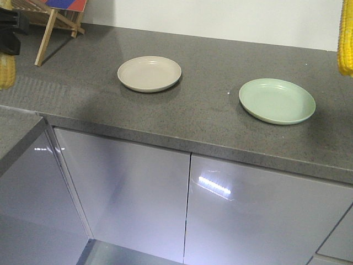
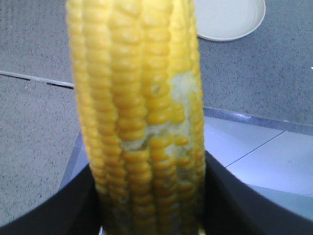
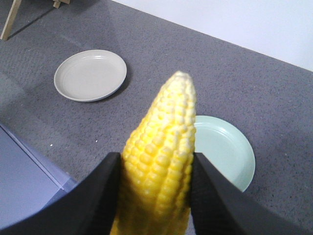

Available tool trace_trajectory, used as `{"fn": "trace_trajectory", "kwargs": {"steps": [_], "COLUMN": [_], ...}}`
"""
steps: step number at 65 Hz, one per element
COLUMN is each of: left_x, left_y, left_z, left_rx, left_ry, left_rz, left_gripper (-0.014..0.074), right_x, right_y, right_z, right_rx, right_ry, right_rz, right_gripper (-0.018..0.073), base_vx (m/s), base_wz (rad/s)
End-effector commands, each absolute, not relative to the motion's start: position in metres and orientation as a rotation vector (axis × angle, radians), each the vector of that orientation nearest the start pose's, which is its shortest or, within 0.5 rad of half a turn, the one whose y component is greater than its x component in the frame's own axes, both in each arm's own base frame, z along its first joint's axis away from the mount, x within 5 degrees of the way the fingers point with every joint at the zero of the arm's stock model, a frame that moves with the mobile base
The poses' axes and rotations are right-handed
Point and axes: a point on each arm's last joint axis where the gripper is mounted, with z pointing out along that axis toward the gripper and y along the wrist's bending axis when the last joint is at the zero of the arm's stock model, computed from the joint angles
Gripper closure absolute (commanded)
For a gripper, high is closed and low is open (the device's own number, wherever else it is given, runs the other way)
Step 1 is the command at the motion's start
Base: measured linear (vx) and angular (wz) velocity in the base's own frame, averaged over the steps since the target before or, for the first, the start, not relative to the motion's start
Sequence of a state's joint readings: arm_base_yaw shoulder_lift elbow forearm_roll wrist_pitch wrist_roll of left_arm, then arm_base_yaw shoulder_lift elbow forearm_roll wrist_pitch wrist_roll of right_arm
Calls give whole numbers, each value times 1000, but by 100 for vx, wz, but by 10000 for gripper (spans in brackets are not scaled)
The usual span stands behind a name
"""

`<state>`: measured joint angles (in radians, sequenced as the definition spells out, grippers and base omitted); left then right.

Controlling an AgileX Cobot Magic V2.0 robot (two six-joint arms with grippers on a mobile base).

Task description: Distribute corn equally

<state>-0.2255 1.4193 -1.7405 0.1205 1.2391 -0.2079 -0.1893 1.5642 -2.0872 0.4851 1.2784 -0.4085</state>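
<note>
Each gripper holds one cob of corn. My left gripper (image 2: 151, 215) is shut on a yellow cob (image 2: 137, 112) that fills the left wrist view; in the front view that cob (image 1: 6, 70) shows at the far left edge. My right gripper (image 3: 155, 169) is shut on a tapered cob (image 3: 161, 156), held above the counter near the green plate (image 3: 230, 156); the same cob (image 1: 346, 41) hangs at the right edge of the front view. The beige plate (image 1: 149, 73) and green plate (image 1: 277, 100) lie on the counter with nothing on them.
The grey stone counter (image 1: 204, 118) has glossy cabinet doors (image 1: 132, 193) below its front edge. A wooden stand (image 1: 55, 22) with a red and blue panel stands at the back left corner. A counter section (image 1: 14, 132) runs along the left.
</note>
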Motion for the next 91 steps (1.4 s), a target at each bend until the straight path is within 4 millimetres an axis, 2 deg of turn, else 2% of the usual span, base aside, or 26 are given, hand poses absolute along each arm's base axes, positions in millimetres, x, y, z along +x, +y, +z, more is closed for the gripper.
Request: {"fn": "trace_trajectory", "kwargs": {"steps": [1,91], "left_x": [264,264], "left_y": [-49,-49], "left_z": [482,482], "left_rx": [11,11], "left_ry": [2279,2279], "left_rz": [-68,-68], "left_gripper": [590,590], "right_x": [279,279], "right_y": [-12,-12], "right_z": [536,536], "right_rx": [-340,-340], "right_ry": [2055,2055], "right_rz": [254,254], "right_gripper": [405,405], "base_vx": [16,16], "base_wz": [-1,-16]}}
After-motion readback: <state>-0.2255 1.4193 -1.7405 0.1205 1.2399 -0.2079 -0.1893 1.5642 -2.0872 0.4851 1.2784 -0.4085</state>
